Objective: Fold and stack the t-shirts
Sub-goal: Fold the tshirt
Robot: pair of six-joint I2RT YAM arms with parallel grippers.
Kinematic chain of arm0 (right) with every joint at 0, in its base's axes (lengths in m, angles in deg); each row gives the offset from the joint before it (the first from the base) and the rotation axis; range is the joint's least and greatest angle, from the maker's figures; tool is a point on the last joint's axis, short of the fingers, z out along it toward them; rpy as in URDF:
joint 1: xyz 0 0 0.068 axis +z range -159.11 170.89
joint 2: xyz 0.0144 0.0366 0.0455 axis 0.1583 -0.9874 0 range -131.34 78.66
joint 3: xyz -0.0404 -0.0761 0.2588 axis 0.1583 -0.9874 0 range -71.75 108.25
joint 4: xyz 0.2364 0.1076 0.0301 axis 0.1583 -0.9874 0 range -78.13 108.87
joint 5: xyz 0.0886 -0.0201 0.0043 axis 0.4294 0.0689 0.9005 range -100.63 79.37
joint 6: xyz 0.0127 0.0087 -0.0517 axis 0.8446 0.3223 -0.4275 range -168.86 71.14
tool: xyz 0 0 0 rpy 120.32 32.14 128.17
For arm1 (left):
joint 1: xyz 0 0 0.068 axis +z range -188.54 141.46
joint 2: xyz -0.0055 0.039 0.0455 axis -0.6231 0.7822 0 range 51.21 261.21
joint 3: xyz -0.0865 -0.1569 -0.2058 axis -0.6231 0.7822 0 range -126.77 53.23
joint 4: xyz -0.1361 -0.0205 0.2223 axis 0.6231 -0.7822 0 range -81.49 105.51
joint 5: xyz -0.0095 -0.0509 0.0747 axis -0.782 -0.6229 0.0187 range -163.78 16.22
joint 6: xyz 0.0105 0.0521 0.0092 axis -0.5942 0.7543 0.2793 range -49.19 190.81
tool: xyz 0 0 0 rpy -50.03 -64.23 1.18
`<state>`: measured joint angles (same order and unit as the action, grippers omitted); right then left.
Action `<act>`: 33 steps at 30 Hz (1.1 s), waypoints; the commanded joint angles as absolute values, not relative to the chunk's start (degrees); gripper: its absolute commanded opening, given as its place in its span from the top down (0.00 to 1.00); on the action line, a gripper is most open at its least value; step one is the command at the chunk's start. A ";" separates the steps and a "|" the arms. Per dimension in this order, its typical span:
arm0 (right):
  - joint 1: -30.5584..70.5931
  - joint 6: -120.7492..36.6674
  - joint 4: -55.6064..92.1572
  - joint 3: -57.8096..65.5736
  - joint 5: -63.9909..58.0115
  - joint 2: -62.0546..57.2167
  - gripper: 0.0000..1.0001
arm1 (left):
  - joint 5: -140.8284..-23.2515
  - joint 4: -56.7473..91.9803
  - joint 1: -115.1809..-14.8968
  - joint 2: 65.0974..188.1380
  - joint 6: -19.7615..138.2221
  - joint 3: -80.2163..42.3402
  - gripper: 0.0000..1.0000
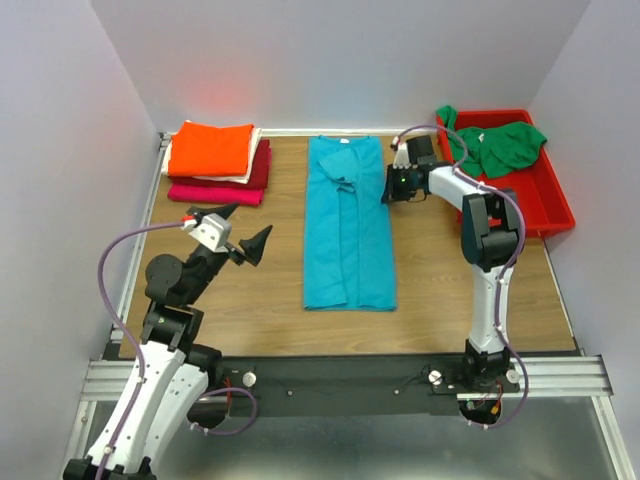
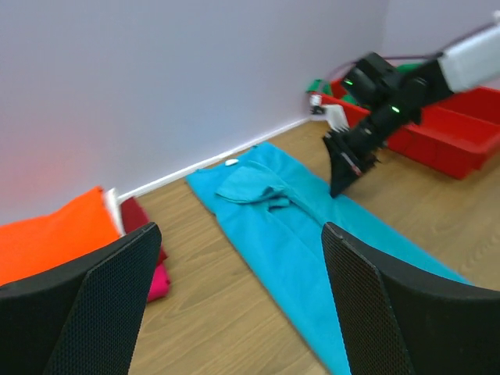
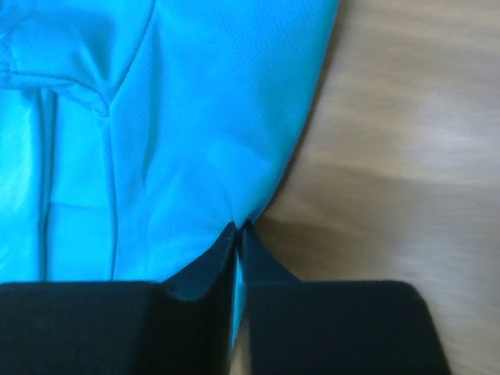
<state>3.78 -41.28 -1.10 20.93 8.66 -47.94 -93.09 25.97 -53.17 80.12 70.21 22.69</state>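
A teal t-shirt (image 1: 348, 225) lies in the middle of the table, folded into a long narrow strip; it also shows in the left wrist view (image 2: 312, 234) and the right wrist view (image 3: 156, 117). My right gripper (image 1: 388, 189) is shut on its right edge near the collar end, the pinch showing in the right wrist view (image 3: 238, 230). My left gripper (image 1: 243, 232) is open and empty above the bare wood left of the shirt. A stack of folded tees, orange (image 1: 210, 148) on white, dark red and magenta, lies at the back left. A green tee (image 1: 505, 145) lies in the red bin.
The red plastic bin (image 1: 552, 200) stands at the back right against the wall. Walls close the table at the back and both sides. Bare wood lies either side of the teal shirt.
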 commanded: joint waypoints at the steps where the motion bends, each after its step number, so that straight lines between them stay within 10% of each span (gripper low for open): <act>1: 0.38 -54.72 -11.07 25.44 2.28 -52.29 0.70 | -105.24 34.40 -53.04 81.00 71.26 25.63 0.06; 5: 0.38 -67.55 -19.42 28.35 7.99 -49.32 0.46 | -109.02 35.72 -54.97 85.57 73.52 24.14 0.04; 15: 3.10 -94.71 -24.81 7.12 20.64 -23.14 0.37 | -107.10 24.49 -77.99 93.12 112.98 24.93 0.05; 18: 4.94 -112.86 -24.37 -8.00 29.51 -10.58 0.00 | -100.44 22.29 -84.22 97.16 116.86 24.84 0.04; 33: 22.53 -111.53 -10.50 -36.85 16.10 8.79 0.08 | -88.20 25.88 -100.15 119.22 116.07 25.81 0.35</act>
